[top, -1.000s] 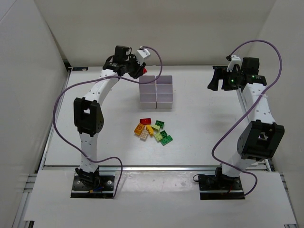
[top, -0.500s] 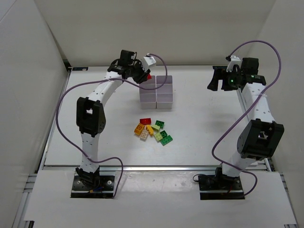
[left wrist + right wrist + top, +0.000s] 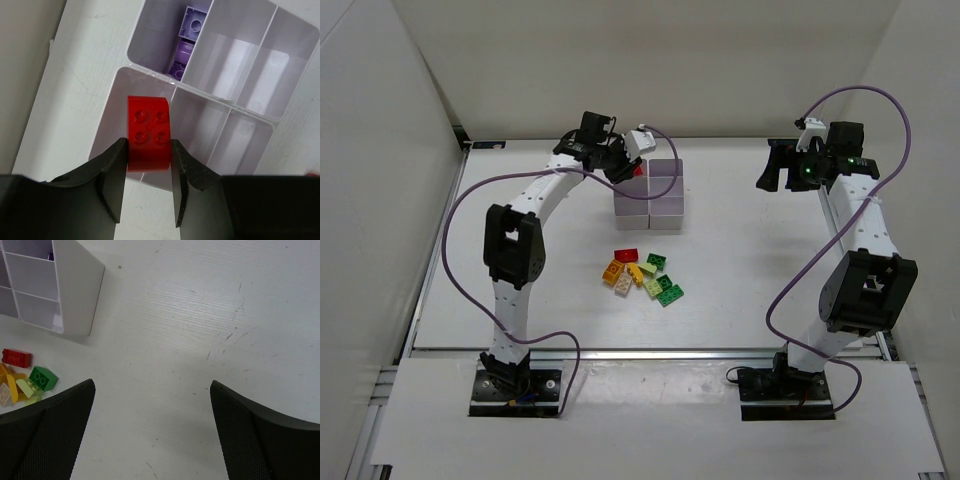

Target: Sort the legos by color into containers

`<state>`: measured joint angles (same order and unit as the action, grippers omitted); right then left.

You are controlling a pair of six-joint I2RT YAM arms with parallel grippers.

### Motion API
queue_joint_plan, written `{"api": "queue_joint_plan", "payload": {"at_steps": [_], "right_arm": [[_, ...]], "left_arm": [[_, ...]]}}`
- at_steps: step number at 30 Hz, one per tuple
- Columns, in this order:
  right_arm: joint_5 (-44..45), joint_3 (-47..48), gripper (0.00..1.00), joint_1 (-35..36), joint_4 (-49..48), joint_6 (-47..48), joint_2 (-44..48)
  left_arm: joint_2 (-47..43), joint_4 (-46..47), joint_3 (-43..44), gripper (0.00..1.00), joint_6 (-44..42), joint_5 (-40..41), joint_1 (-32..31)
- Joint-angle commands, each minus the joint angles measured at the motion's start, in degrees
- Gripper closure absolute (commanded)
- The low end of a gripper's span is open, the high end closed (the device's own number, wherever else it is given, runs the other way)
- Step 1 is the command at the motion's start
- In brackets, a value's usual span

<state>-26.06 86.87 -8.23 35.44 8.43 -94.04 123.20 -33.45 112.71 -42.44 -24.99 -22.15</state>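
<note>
Top camera overlooks the whole table (image 3: 740,250); both wrist cameras look down closer, all sharing the containers (image 3: 651,192).

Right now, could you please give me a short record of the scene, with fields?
left gripper: shut on red brick
red brick position: above the containers, not released
purple bricks: in one bin
loose bricks: pile on table, near the containers
right gripper: open, empty, off to the side
</note>
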Motion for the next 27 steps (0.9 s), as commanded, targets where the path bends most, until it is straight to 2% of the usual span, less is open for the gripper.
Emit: {"api": "queue_joint_plan", "payload": {"at_steps": [1,8,13,16,21,27], "right_arm": [[-0.4,1.6,0.01,0.1,-2.1,0.6,-0.1],[-0.5,1.8,0.01,0.1,-2.1,0.6,-0.4],[-0.7,1.5,0.01,0.1,-2.1,0.5,-0.5],[-0.8,1.5,0.01,0.1,-2.2,0.5,-0.5],[-1.0,1.4,0.01,0.1,-2.1,0.5,-0.7],[-1.6,1.5,0.01,0.1,-2.3,0.1,-0.7]], "left_arm": [[-0.4,-0.6,1.3,0.6,-0.4,0.3,0.5],[1.3,-0.6,3.1,0.52,-1.2,2.0,0.5],[1.8,-0.5,4.0,0.37,-1.2,2.9,0.5],[2.1,-0.4,4.5,0.31,-1.1,3.3,0.5],[0.9,0.7,4.4,0.29,1.0,1.4,1.1],[-8.5,7.3,-1.3,0.31,10.0,-5.0,1.7]]}}
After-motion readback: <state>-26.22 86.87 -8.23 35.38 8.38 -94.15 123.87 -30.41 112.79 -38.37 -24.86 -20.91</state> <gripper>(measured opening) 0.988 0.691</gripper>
